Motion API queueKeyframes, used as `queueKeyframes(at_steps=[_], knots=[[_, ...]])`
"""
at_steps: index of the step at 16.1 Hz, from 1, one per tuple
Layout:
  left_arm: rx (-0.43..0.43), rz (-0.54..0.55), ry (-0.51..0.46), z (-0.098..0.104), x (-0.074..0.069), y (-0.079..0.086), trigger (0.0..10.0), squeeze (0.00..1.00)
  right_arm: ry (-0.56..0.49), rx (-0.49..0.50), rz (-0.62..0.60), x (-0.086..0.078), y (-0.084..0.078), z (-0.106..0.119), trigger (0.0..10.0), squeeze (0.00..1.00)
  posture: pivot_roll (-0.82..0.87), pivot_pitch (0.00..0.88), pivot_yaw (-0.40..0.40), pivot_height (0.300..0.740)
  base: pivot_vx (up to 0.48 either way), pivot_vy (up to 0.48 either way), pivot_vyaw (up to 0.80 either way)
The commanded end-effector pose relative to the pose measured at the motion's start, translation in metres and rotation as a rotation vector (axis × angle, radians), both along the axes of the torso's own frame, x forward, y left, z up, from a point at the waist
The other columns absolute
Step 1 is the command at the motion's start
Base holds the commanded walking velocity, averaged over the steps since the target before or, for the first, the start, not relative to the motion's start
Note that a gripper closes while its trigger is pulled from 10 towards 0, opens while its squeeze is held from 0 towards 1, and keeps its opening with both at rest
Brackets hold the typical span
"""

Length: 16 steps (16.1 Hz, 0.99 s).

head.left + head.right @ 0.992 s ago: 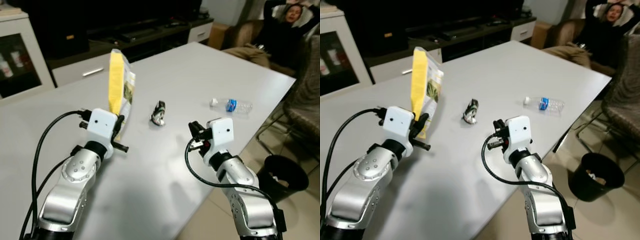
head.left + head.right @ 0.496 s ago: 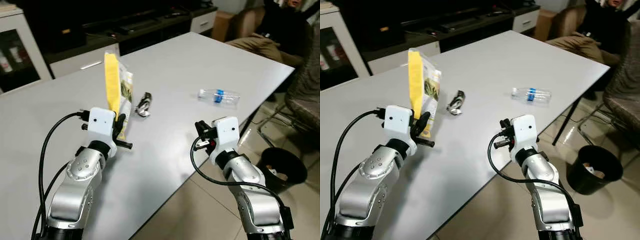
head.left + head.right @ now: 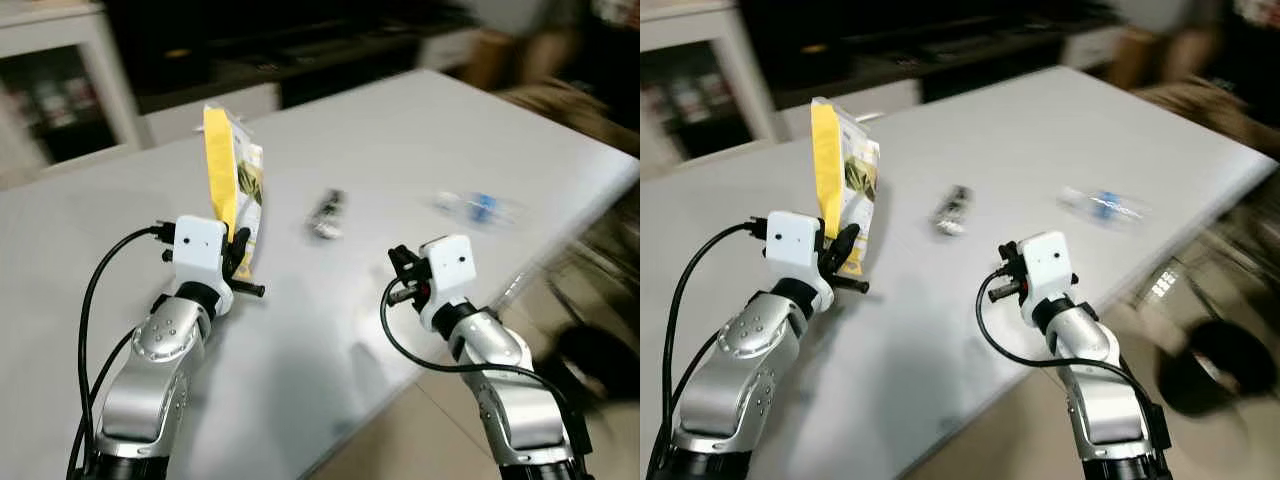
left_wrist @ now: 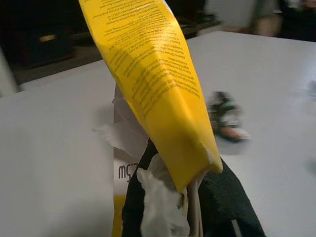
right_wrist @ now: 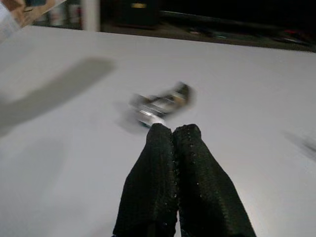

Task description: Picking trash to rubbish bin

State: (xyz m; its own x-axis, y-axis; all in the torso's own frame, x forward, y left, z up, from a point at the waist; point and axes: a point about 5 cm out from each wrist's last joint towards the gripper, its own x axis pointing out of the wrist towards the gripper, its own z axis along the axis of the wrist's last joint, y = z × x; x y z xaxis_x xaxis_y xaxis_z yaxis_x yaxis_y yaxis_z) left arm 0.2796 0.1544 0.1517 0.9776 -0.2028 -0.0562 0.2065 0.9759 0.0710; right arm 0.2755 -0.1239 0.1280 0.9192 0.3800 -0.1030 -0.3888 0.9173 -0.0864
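A yellow snack bag (image 3: 232, 175) stands upright above the white table (image 3: 420, 130), with my left gripper (image 3: 240, 262) shut on its lower edge. In the left wrist view the bag (image 4: 153, 84) rises from between the black fingers, with crumpled white paper (image 4: 158, 202) beside it. A small crumpled wrapper (image 3: 325, 213) lies mid-table, ahead of my right gripper (image 5: 173, 129), which is shut with nothing in it and hovers over the table near its front edge. A clear plastic bottle (image 3: 478, 208) with a blue label lies to the right, blurred.
A dark rubbish bin (image 3: 1220, 365) shows as a blur on the floor beyond the table's right edge. A white cabinet (image 3: 50, 60) and a dark low unit stand behind the table. A blurred seated person is at the far right.
The camera has swung and the picture is now motion-blurred. Both arms keep their pose, and the yellow bag stays in the left gripper.
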Motion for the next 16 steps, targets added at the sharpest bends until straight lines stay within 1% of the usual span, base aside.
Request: queueKeyframes(at_steps=[1,3,5,6,8,9,10,11,13,14,15,16], knots=[[0.001,-0.008,0.000,0.001,0.002,0.000,10.0,0.00,0.002,-0.015,0.001,0.003,0.001,0.001,10.0,0.00,-0.13,0.000,-0.034,0.740,0.322,0.000,0.80],[0.000,-0.018,-0.002,0.000,0.003,-0.003,10.0,0.00,0.006,0.004,-0.026,0.005,-0.002,0.002,10.0,0.00,-0.14,0.000,-0.034,0.740,0.322,0.000,0.00],[-0.001,-0.036,-0.013,0.001,0.004,-0.006,10.0,0.00,0.002,0.003,-0.031,0.006,-0.006,0.003,10.0,0.00,-0.14,0.000,-0.035,0.740,0.000,0.000,0.00],[0.018,-0.034,-0.007,0.001,0.003,-0.005,10.0,0.00,0.004,-0.009,-0.041,0.006,-0.008,0.002,10.0,0.00,-0.14,0.000,-0.034,0.740,0.000,0.000,0.00],[0.027,-0.035,-0.002,0.000,0.002,-0.003,10.0,0.00,0.017,0.013,-0.049,0.007,-0.009,0.001,10.0,0.00,-0.14,0.000,-0.036,0.740,0.000,0.000,0.00],[0.021,-0.033,0.003,-0.001,0.001,-0.002,10.0,0.00,0.023,0.032,-0.052,0.007,-0.010,0.001,10.0,0.35,-0.14,0.000,-0.038,0.740,0.000,0.000,0.00],[0.019,-0.033,0.004,-0.001,0.000,-0.002,10.0,0.00,0.029,0.037,-0.052,0.009,-0.011,0.000,10.0,1.00,-0.14,0.000,-0.039,0.740,0.000,0.000,0.00],[0.023,-0.038,0.005,-0.002,0.000,-0.003,10.0,0.00,0.036,0.032,-0.054,0.014,-0.012,-0.001,10.0,1.00,-0.14,0.006,-0.042,0.740,0.000,0.000,0.00],[0.047,-0.047,-0.004,0.000,-0.001,-0.002,10.0,0.00,0.090,0.070,-0.093,0.039,-0.013,-0.011,10.0,1.00,-0.13,0.018,-0.048,0.740,0.000,0.000,0.00],[0.048,-0.045,-0.005,0.000,-0.001,-0.002,10.0,0.00,0.098,0.081,-0.098,0.044,-0.013,-0.013,10.0,1.00,-0.13,0.024,-0.050,0.740,0.000,0.000,0.00],[0.064,-0.036,-0.013,0.002,-0.003,0.001,10.0,0.00,0.118,0.128,-0.122,0.060,-0.010,-0.016,10.0,1.00,-0.11,0.039,-0.061,0.740,0.000,0.000,0.00],[0.069,-0.027,-0.014,0.003,-0.004,0.004,10.0,0.00,0.126,0.143,-0.120,0.069,-0.005,-0.015,10.0,1.00,-0.10,0.050,-0.069,0.740,0.000,0.000,0.00]])
